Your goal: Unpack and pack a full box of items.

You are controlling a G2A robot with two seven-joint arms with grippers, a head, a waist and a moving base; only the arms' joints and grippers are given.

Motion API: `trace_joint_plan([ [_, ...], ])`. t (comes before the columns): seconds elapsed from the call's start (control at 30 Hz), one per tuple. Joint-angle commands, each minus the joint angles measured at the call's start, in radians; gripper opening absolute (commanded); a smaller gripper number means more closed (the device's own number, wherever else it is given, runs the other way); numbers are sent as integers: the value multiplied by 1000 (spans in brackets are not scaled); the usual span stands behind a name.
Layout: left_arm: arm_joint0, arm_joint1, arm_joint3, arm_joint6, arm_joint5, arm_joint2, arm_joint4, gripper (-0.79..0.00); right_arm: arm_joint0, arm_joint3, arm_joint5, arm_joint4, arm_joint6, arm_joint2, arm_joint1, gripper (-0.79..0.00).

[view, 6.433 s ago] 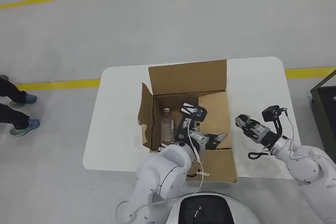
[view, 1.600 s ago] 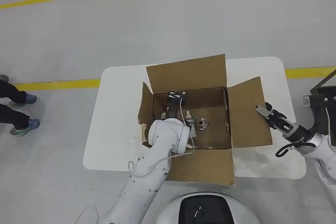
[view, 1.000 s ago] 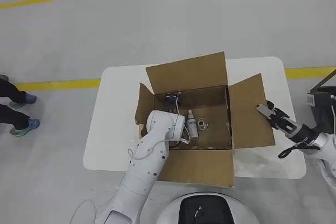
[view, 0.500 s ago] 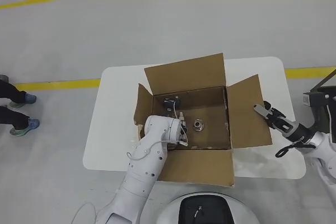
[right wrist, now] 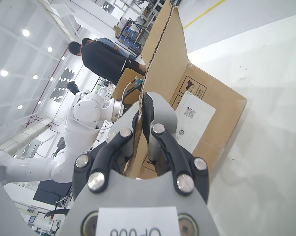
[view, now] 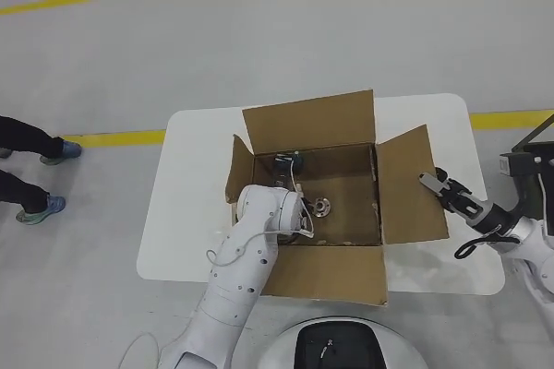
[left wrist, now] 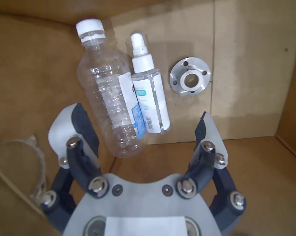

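Cardboard box [view: 309, 124], flaps spread, sits on a white surface [view: 194, 184] as a two-armed robot works through its contents. The left hand [left wrist: 143, 120] hangs inside the box with its fingers wide apart and nothing between the pads. The right hand [right wrist: 142, 109] is clamped on the edge of the box's right flap [right wrist: 167, 50], holding it folded outward.

On the box floor lie a clear plastic water bottle [left wrist: 108, 94], a small spray bottle [left wrist: 148, 92] and a round metal flange [left wrist: 189, 79]. The two bottles lie side by side and touching, with their caps pointing away from the left hand. Their base ends sit just below the gap between its open fingers, the water bottle nearer one finger. The flange rests flat beyond them, near the spray bottle but apart from it.

The water bottle looks empty, so it is probably light, thin-walled and quick to dent or roll. A moderate squeeze across its ribbed middle seems the safest hold. The spray bottle appears stiffer, but the bottle pressed against it leaves little room for a finger. The flange is likely dense and rigid, and lying flat it offers its rim and raised central hub.
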Motion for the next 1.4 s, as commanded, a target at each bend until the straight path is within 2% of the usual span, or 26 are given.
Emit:
trace_joint_plan([
  [0.0,-3,2,2,3,5,-10,21,0,1,3,0,-2,-1,-3,0,-785],
  [0.17,-4,4,12,-2,17,-16,62,-6,2,13,-3,-4,-2,-4,1,-785],
  [0.23,-5,5,19,-9,14,-12,92,-89,1,15,-3,-5,-2,-3,1,-785],
  [0.3,-2,4,24,-7,16,-15,93,-89,0,16,-3,-5,-4,-3,1,-785],
  [0.5,-8,2,57,-3,18,2,167,-197,-4,21,-4,-6,-7,-4,2,-785],
  [0.77,-12,-4,95,-4,22,-3,170,-120,-7,19,-3,-7,-9,-3,3,-785],
  [0.87,-15,-6,118,0,22,-2,181,-117,-7,18,-3,-6,-11,-4,3,-785],
  [0.93,-19,-8,131,3,26,0,188,-200,-7,18,-4,-6,-10,-5,4,-785],
  [1.07,-26,-13,144,1,37,7,206,-237,-8,17,-2,-8,-12,-5,4,-785],
  [1.13,-28,-15,148,0,38,6,207,-231,-8,17,-3,-7,-12,-5,4,-785],
  [1.23,-34,-19,152,-11,48,-2,192,-314,-5,19,-4,-6,-10,-5,5,-785],
  [1.3,-38,-20,156,-10,45,-1,205,-305,-4,21,-3,-5,-11,-6,5,-785],
  [1.33,-39,-20,159,-11,49,-2,214,-376,-3,21,-4,-5,-10,-6,5,-785],
  [1.37,-40,-21,162,-11,51,-4,216,-397,-1,22,-4,-5,-9,-7,5,-785],
])
